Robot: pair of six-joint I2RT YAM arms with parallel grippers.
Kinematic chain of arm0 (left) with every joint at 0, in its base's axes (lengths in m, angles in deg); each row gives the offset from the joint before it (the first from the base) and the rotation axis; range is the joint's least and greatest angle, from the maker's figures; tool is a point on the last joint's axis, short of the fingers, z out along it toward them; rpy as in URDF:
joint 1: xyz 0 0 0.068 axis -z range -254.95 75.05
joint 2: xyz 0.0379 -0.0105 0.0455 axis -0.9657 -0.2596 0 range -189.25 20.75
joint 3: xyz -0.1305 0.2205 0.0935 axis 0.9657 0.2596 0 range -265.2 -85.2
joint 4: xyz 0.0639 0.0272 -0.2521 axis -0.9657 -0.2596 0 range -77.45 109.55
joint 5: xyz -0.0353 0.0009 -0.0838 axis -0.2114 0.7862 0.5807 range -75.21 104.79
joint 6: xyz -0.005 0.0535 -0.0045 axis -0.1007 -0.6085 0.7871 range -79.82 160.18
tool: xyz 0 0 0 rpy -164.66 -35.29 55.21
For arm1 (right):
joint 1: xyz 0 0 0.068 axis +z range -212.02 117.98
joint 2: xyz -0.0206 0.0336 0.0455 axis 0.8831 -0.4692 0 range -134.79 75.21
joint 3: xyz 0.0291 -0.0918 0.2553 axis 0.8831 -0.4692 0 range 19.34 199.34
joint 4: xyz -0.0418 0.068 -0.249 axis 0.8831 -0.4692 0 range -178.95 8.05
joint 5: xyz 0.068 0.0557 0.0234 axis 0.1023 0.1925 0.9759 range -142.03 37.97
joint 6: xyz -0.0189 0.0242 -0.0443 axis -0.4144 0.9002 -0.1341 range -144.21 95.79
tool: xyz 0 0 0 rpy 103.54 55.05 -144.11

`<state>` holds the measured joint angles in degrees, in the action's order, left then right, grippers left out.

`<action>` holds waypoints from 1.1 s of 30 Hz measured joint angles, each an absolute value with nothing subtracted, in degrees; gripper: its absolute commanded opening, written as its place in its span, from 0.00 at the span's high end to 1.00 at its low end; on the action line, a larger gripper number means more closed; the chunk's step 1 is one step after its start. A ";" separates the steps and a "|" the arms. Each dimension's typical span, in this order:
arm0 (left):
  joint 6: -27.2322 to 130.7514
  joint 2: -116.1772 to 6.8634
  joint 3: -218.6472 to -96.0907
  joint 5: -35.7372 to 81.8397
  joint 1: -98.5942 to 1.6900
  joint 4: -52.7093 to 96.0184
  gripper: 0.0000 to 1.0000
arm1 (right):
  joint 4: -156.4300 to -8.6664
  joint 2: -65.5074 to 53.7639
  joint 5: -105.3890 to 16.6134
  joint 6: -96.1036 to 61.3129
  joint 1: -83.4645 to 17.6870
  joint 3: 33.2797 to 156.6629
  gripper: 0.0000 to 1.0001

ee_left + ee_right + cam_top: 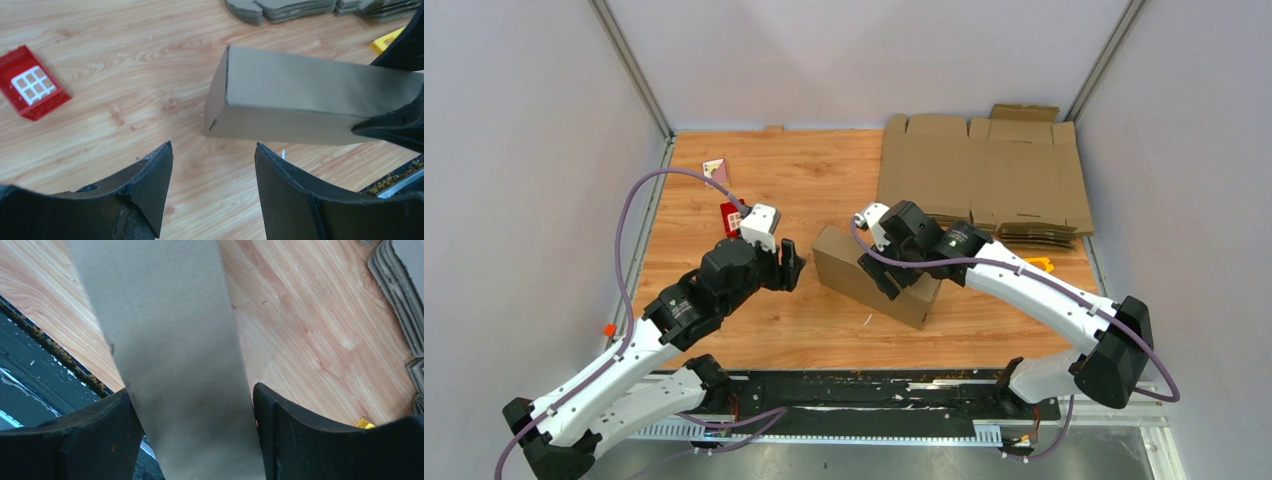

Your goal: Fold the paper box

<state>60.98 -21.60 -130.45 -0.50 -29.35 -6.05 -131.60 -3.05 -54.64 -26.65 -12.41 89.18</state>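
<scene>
Mid-table, left gripper (214, 150) spread, empty beside paper box (300, 95); right gripper (192, 395) astride it, grip unclear.

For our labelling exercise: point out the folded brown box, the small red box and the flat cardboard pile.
paper box (310, 80), left wrist view, broad upper face.
small red box (34, 85), left wrist view, white grid.
cardboard pile (984, 170), overhead view, top sheet.

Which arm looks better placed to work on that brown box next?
Probably the right. The right gripper has a finger on each side of the paper box, though I cannot tell whether they squeeze it. The left gripper is open and off the box's end, not touching it.
</scene>
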 measured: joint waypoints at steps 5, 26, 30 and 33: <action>61.79 -20.46 -131.53 -4.11 -29.35 -12.39 0.19 | -132.61 -4.91 -61.88 -24.33 -8.00 93.77 0.47; 80.63 -12.48 -129.41 -11.27 -29.35 -21.31 0.00 | -112.56 -7.20 -47.80 -9.36 -6.03 92.35 0.08; 89.48 -14.30 -127.31 -8.98 -29.35 -21.46 0.00 | -110.12 2.06 -41.94 -6.25 -13.81 83.54 0.06; 94.53 -15.85 -126.28 -7.51 -29.35 -22.49 0.00 | -110.40 5.85 -42.18 -6.28 -14.12 81.77 0.05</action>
